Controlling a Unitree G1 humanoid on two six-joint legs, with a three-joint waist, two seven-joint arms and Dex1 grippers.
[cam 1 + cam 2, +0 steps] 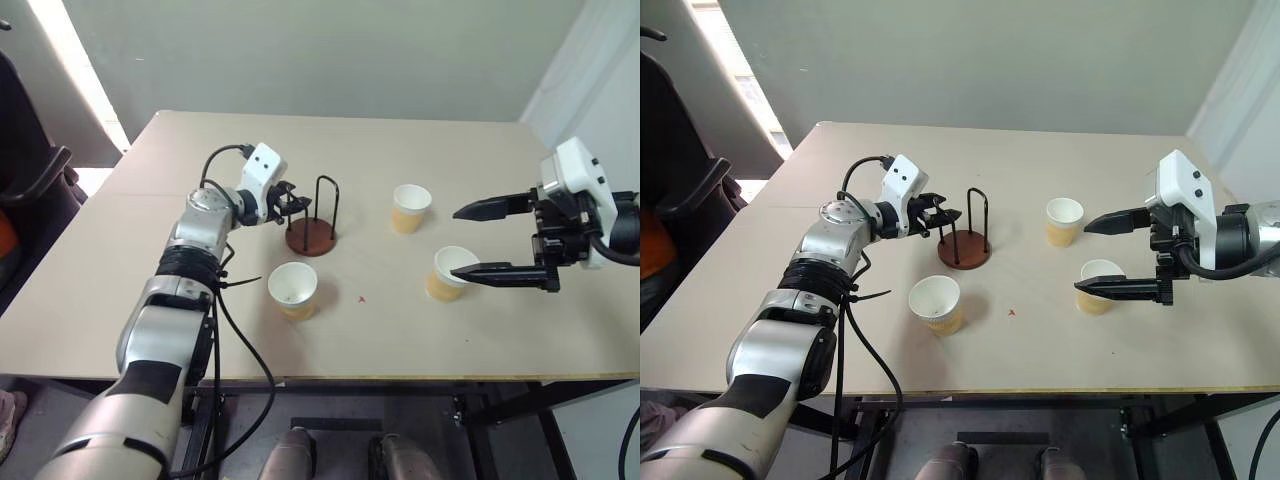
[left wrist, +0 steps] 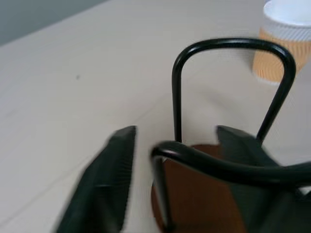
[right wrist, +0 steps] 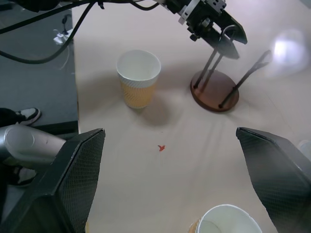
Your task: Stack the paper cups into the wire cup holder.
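Observation:
The wire cup holder [image 1: 312, 238], a reddish-brown disc with black wire loops, stands mid-table with nothing in it. My left gripper [image 1: 296, 205] reaches it from the left. Its fingers [image 2: 109, 179] straddle the nearest loop [image 2: 167, 150] with a small gap showing, so it is half open and closing. Three paper cups stand upright: one near the front edge [image 1: 293, 288], one further back to the right [image 1: 411, 208], and one at the right [image 1: 447, 262]. My right gripper [image 1: 455, 242] hovers wide open beside that right-hand cup, its lower finger crossing in front of it and nothing held.
A small red mark [image 1: 361, 298] lies on the tan table [image 1: 400, 340] between the front cup and the right cup. A dark chair [image 1: 30, 190] stands off the table's left side. A black cable [image 1: 240, 330] hangs along my left arm.

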